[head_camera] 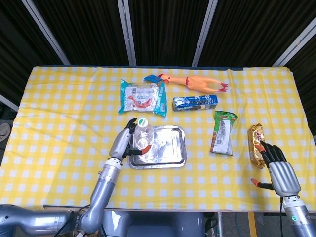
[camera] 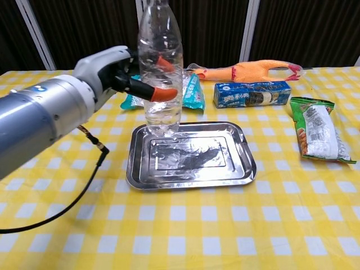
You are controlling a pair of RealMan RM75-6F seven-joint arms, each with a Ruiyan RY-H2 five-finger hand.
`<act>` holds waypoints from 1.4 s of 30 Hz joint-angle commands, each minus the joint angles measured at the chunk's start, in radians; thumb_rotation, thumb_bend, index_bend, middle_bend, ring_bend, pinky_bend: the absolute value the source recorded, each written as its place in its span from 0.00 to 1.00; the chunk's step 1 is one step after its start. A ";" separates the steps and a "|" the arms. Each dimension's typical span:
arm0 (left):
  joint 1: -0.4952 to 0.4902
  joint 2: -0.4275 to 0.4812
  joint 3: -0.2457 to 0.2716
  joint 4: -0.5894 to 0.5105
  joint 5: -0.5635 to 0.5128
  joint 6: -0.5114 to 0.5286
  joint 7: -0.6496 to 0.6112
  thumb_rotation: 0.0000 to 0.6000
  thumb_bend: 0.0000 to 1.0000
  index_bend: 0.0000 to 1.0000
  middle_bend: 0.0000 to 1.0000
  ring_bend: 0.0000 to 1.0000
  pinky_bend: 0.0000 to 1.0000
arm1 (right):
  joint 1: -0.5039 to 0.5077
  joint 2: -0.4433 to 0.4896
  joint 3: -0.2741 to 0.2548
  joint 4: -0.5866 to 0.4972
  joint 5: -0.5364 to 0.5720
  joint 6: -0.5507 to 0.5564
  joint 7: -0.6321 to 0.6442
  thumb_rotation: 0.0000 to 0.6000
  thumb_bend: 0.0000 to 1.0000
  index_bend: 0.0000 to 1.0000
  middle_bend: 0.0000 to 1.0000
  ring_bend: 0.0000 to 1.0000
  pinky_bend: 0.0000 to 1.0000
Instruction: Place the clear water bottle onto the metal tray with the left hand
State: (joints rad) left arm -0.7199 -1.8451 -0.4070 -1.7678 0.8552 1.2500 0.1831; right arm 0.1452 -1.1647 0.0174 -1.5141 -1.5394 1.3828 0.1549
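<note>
**Bottle upright over the tray's left end, ready to be set down**

We hold the clear water bottle (camera: 160, 67) upright in our left hand (camera: 112, 73), thumb across its front and fingers (head_camera: 129, 126) wrapped round the far side, so the grip sits at mid-body and the base is free to meet a flat surface. The bottle stands over the left end of the metal tray (camera: 225, 174), near its back-left corner. Its base is still well above the tray floor; it is not touching. We judge the placing not yet done: lower the bottle, then let go without tipping, since a tall, light, nearly empty bottle topples easily.

The tray lies near the middle of the table's front half, within our left arm's reach. Our right hand (head_camera: 276, 168) rests by the table's front-right corner, fingers straight and close together, holding nothing, just beside a gold snack packet (head_camera: 256, 145) and out of the way. Toward the back edge lie a rubber chicken (camera: 247, 71), a blue biscuit box (camera: 252, 94) and a teal packet (head_camera: 142, 97); a green packet (camera: 319, 129) lies right of the tray.
</note>
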 commanded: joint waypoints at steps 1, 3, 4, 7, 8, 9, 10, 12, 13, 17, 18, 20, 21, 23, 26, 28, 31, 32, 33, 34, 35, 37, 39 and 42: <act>-0.065 -0.084 -0.040 0.116 -0.040 0.034 0.057 1.00 0.46 0.47 0.42 0.00 0.10 | 0.000 0.000 0.000 0.002 0.000 -0.001 0.003 1.00 0.05 0.11 0.00 0.02 0.00; -0.073 -0.109 -0.046 0.165 -0.052 0.017 0.045 1.00 0.46 0.47 0.42 0.00 0.10 | 0.001 0.001 0.000 0.003 0.000 -0.003 0.009 1.00 0.05 0.11 0.00 0.02 0.00; -0.075 -0.117 -0.049 0.181 -0.056 0.010 0.036 1.00 0.46 0.47 0.42 0.00 0.10 | 0.001 0.002 0.000 0.003 0.000 -0.003 0.010 1.00 0.05 0.11 0.00 0.02 0.00; -0.083 -0.142 -0.049 0.245 -0.060 -0.034 -0.002 1.00 0.46 0.47 0.42 0.00 0.10 | 0.003 0.001 0.002 0.007 0.003 -0.005 0.015 1.00 0.05 0.11 0.00 0.02 0.00; -0.084 -0.147 -0.049 0.257 -0.060 -0.043 -0.009 1.00 0.46 0.47 0.42 0.00 0.10 | 0.003 0.001 0.002 0.007 0.003 -0.006 0.017 1.00 0.05 0.11 0.00 0.02 0.00; -0.085 -0.155 -0.049 0.274 -0.059 -0.053 -0.022 1.00 0.46 0.47 0.42 0.00 0.10 | 0.003 0.001 0.002 0.009 0.005 -0.007 0.020 1.00 0.05 0.11 0.00 0.02 0.00; -0.086 -0.162 -0.048 0.290 -0.055 -0.065 -0.035 1.00 0.46 0.47 0.42 0.00 0.10 | 0.003 0.001 0.003 0.010 0.006 -0.008 0.023 1.00 0.05 0.11 0.00 0.02 0.00; -0.087 -0.175 -0.049 0.318 -0.052 -0.089 -0.062 1.00 0.46 0.47 0.42 0.00 0.10 | 0.004 0.001 0.003 0.013 0.010 -0.012 0.027 1.00 0.05 0.11 0.00 0.02 0.00; -0.088 -0.181 -0.051 0.330 -0.048 -0.095 -0.074 1.00 0.46 0.47 0.42 0.00 0.10 | 0.004 0.001 0.004 0.014 0.011 -0.013 0.029 1.00 0.05 0.11 0.00 0.02 0.00; -0.088 -0.193 -0.047 0.361 -0.030 -0.119 -0.102 1.00 0.46 0.47 0.42 0.00 0.10 | 0.006 0.002 0.004 0.016 0.011 -0.016 0.036 1.00 0.05 0.11 0.00 0.02 0.00; -0.088 -0.194 -0.046 0.363 -0.028 -0.126 -0.108 1.00 0.46 0.47 0.41 0.00 0.10 | 0.006 0.001 0.003 0.017 0.009 -0.017 0.036 1.00 0.05 0.11 0.00 0.02 0.00; -0.085 -0.195 -0.044 0.367 -0.024 -0.135 -0.117 1.00 0.46 0.47 0.41 0.00 0.10 | 0.007 0.001 0.002 0.017 0.009 -0.018 0.037 1.00 0.05 0.11 0.00 0.02 0.00; -0.084 -0.195 -0.041 0.371 -0.021 -0.137 -0.117 1.00 0.46 0.47 0.41 0.00 0.10 | 0.007 0.000 0.002 0.017 0.009 -0.020 0.037 1.00 0.05 0.11 0.00 0.02 0.00; -0.080 -0.194 -0.033 0.373 -0.015 -0.145 -0.118 1.00 0.45 0.47 0.41 0.00 0.10 | 0.008 -0.001 0.001 0.018 0.008 -0.023 0.035 1.00 0.05 0.11 0.00 0.02 0.00; -0.072 -0.187 -0.019 0.374 -0.008 -0.163 -0.125 1.00 0.42 0.44 0.37 0.00 0.10 | 0.010 -0.002 -0.001 0.015 0.004 -0.023 0.034 1.00 0.05 0.11 0.00 0.02 0.00; -0.065 -0.164 0.010 0.381 -0.028 -0.212 -0.109 1.00 0.36 0.39 0.33 0.00 0.10 | 0.008 0.002 -0.001 0.012 0.001 -0.017 0.040 1.00 0.05 0.11 0.00 0.02 0.00; -0.060 -0.145 0.022 0.372 -0.025 -0.240 -0.110 1.00 0.22 0.27 0.22 0.00 0.09 | 0.007 0.004 0.000 0.011 0.002 -0.015 0.043 1.00 0.05 0.11 0.00 0.02 0.00; -0.059 -0.139 0.026 0.369 -0.023 -0.249 -0.111 1.00 0.15 0.22 0.18 0.00 0.08 | 0.007 0.004 0.000 0.011 0.002 -0.014 0.043 1.00 0.05 0.11 0.00 0.02 0.00; -0.057 -0.129 0.031 0.361 -0.017 -0.261 -0.113 1.00 0.09 0.17 0.13 0.00 0.07 | 0.007 0.004 0.001 0.010 0.002 -0.013 0.044 1.00 0.05 0.11 0.00 0.02 0.00; -0.055 -0.118 0.036 0.350 -0.007 -0.271 -0.118 1.00 0.04 0.13 0.08 0.00 0.06 | 0.007 0.005 0.001 0.010 0.002 -0.012 0.044 1.00 0.05 0.11 0.00 0.02 0.00; -0.050 -0.101 0.044 0.333 0.013 -0.280 -0.127 1.00 0.02 0.11 0.06 0.00 0.05 | 0.007 0.005 0.001 0.010 0.001 -0.012 0.045 1.00 0.05 0.11 0.00 0.02 0.00; -0.037 -0.069 0.062 0.298 0.061 -0.284 -0.147 1.00 0.00 0.04 0.02 0.00 0.05 | 0.007 0.005 0.001 0.009 0.001 -0.012 0.045 1.00 0.05 0.11 0.00 0.02 0.00; -0.008 -0.023 0.085 0.242 0.101 -0.279 -0.169 1.00 0.00 0.01 0.00 0.00 0.05 | 0.008 0.004 0.000 0.010 0.000 -0.014 0.045 1.00 0.05 0.11 0.00 0.02 0.00; 0.081 0.127 0.147 0.089 0.186 -0.226 -0.200 1.00 0.00 0.00 0.00 0.00 0.05 | 0.007 0.007 -0.004 0.002 -0.008 -0.010 0.045 1.00 0.05 0.11 0.00 0.02 0.00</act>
State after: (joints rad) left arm -0.7161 -1.8418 -0.3183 -1.5546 0.9631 0.9880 0.0205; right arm 0.1522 -1.1582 0.0146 -1.5109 -1.5457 1.3718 0.1995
